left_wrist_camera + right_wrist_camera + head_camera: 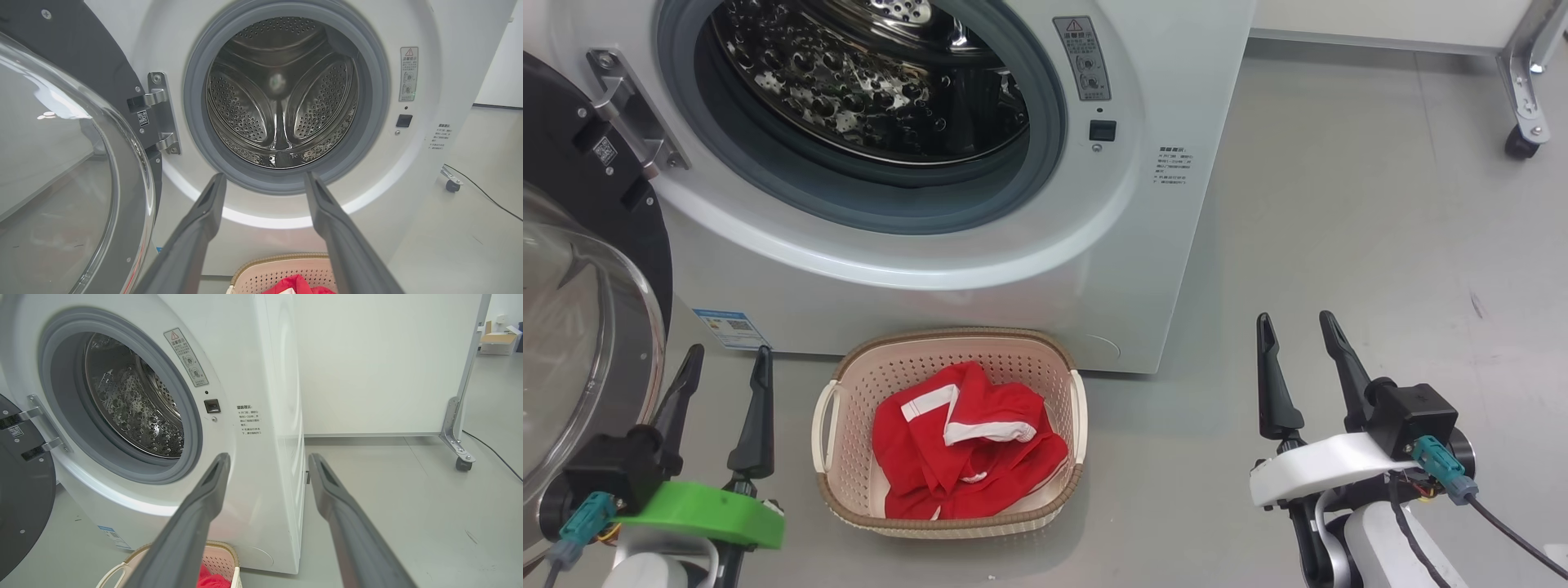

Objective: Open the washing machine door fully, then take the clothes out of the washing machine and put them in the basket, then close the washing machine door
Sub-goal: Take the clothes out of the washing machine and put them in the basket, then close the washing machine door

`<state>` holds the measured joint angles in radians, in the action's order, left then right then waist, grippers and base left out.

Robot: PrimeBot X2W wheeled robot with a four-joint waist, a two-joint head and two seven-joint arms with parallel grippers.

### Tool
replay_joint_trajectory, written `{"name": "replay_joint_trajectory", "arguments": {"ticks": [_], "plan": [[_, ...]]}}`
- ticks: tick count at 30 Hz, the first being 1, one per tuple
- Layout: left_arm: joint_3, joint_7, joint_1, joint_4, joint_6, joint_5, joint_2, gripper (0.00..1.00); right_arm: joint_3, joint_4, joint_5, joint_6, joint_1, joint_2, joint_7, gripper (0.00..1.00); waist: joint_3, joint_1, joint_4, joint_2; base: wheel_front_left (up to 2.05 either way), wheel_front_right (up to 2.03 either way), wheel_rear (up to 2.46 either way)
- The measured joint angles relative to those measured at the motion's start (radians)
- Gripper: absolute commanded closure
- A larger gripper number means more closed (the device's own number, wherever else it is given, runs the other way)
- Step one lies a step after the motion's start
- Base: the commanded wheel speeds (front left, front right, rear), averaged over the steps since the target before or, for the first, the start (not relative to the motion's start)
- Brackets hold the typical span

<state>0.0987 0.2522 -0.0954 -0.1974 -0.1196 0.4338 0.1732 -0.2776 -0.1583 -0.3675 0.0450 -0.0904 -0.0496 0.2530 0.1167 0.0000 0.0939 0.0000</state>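
Note:
The white washing machine (1045, 269) stands ahead with its steel drum (282, 102) showing no clothes inside. Its door (580, 327) is swung wide open at the left, glass bowl bulging toward me. On the floor before the machine sits the cream basket (849, 384), and the red clothes (964, 445) with white trim lie in it. My left gripper (727, 363) is open at the lower left, beside the door and left of the basket. My right gripper (1298, 331) is open at the lower right, well clear of the basket. Both hold nothing.
Grey floor (1380, 229) spreads to the right of the machine. A white partition on a metal foot with a caster (1521, 143) stands at the far right. A black cable (494, 453) runs along the floor near it.

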Motion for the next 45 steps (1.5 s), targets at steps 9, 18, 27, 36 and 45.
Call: {"name": "replay_joint_trajectory", "arguments": {"ticks": [9,18,27,36,45], "plan": [[0.0,0.0,0.003,-0.008,0.0,-0.016,-0.003,0.0,0.0,-0.005,0.0,-0.003,0.0,0.0,0.0,0.0,-0.005,0.0,-0.001,0.0,-0.23,0.23,0.0],[0.0,0.0,0.004,-0.011,0.0,-0.024,-0.008,0.0,-0.002,-0.009,0.0,-0.008,0.0,0.0,0.0,0.0,-0.008,0.0,0.0,0.0,-0.62,0.62,0.0],[-0.002,0.0,0.004,-0.012,-0.001,-0.025,-0.015,0.0,-0.002,-0.009,0.0,-0.008,0.0,0.0,0.0,0.0,-0.003,0.0,0.003,0.0,-1.01,1.01,0.0],[-0.035,0.0,0.004,0.005,-0.001,-0.039,-0.019,0.0,-0.003,-0.008,0.0,-0.008,0.0,0.0,0.0,0.0,0.004,0.0,0.003,0.0,-1.2,1.2,0.0],[-0.038,0.0,0.004,0.007,-0.001,-0.049,-0.024,0.0,-0.003,-0.008,0.0,-0.007,0.0,0.0,0.0,0.0,0.01,0.0,0.004,0.0,-0.88,0.88,0.0]]}}
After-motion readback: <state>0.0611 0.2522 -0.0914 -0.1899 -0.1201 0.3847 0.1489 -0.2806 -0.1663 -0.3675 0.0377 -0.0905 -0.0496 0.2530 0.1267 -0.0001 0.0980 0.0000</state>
